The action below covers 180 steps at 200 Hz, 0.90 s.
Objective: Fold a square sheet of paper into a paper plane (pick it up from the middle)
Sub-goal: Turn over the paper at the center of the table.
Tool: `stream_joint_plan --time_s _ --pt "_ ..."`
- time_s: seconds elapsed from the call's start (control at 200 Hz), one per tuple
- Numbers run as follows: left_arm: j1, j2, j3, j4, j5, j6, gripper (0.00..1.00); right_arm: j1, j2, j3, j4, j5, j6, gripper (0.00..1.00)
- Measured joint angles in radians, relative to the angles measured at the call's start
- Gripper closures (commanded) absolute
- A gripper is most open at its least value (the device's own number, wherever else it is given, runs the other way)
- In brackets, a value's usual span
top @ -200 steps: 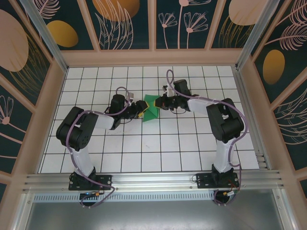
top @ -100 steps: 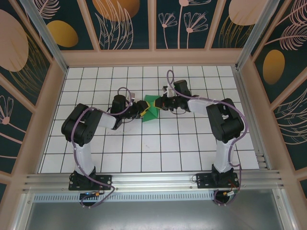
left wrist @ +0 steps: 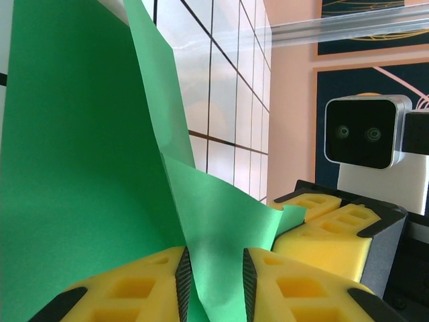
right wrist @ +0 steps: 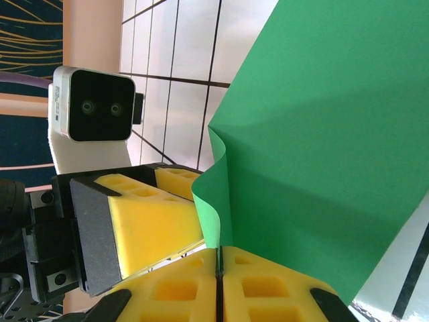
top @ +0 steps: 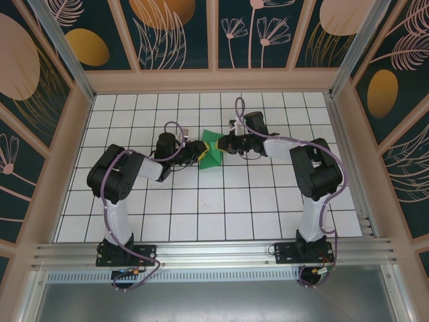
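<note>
Over tiled table [top: 221,201], only the right end effector pinches paper [top: 212,149].

No words, labels, brand marks or numbers can be read anywhere. The green paper [left wrist: 80,168] is plain, the yellow gripper pads [right wrist: 161,221] bear only moulded hollows, the counter [top: 221,201] carries only a black grid, and the walls [top: 174,33] show only leaf and flower shapes.

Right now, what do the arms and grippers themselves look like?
Both arms have black joints, white links and purple cables. Each gripper, left and right, has yellow waffle-pattern foam pads on black fingers, with a white-cased black camera behind.
</note>
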Motion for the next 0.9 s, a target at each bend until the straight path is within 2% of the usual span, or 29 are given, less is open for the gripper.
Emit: stream_joint_plan --time_s 0.51,0.655,0.761,0.901 --pt "0.000 0.000 0.034 -0.012 -0.006 0.037 0.96 -0.006 -0.003 -0.006 -0.002 0.000 0.000 0.90" --pt "0.000 0.000 0.036 -0.038 -0.013 0.064 1.00 -0.007 -0.008 -0.011 -0.007 0.012 -0.002 0.82" --pt "0.000 0.000 0.037 -0.059 -0.025 0.089 1.00 -0.011 -0.027 -0.016 -0.032 0.038 -0.008 0.71" --pt "0.000 0.000 0.037 -0.091 -0.034 0.121 1.00 -0.019 -0.069 -0.018 -0.054 0.082 -0.030 0.64"
